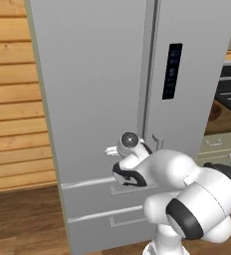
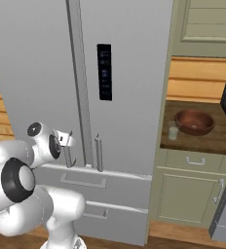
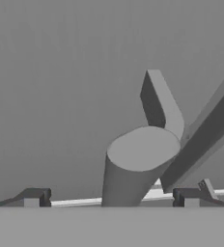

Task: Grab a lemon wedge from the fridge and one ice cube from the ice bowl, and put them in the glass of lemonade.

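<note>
Here, fridge (image 2: 129, 97) shut, control panel (image 2: 104, 72) writing unreadable, pincer (image 3: 111, 198) open

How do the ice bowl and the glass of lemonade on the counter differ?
The ice bowl is reddish-brown, opaque, wide and shallow; the glass of lemonade is clear, pale, narrow and much smaller. The glass stands left of the bowl, nearer the fridge. Both sit upright on the same wooden counter.

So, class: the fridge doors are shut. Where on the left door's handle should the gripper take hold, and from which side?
Grip the handle near its upper end, coming straight at the fridge front. The bar is a vertical cylinder standing off the door, so the fingers can pass either side. In the hand view the open gripper already straddles that end.
</note>
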